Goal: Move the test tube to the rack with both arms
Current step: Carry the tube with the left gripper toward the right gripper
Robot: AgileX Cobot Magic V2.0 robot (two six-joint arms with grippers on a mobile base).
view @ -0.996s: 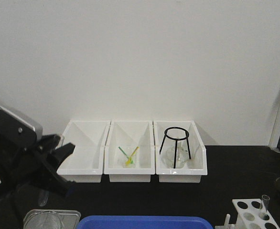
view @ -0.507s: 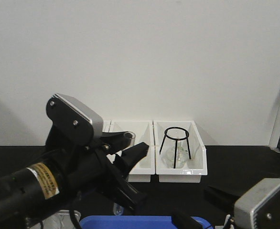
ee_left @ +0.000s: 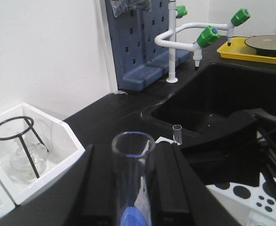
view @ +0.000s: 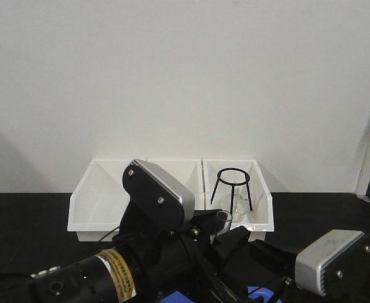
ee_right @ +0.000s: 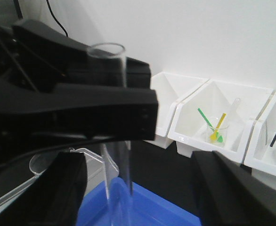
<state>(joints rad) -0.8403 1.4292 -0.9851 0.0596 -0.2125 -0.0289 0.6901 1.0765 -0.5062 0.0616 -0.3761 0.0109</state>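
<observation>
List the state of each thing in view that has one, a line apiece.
left gripper: shut on the test tube.
test tube: upright, open rim up.
right gripper: open, fingers either side of the test tube, not touching.
second tube: upright, foot hidden.
rack: standing, visible holes unfilled.
flask: upright under the tripod in a bin.
</observation>
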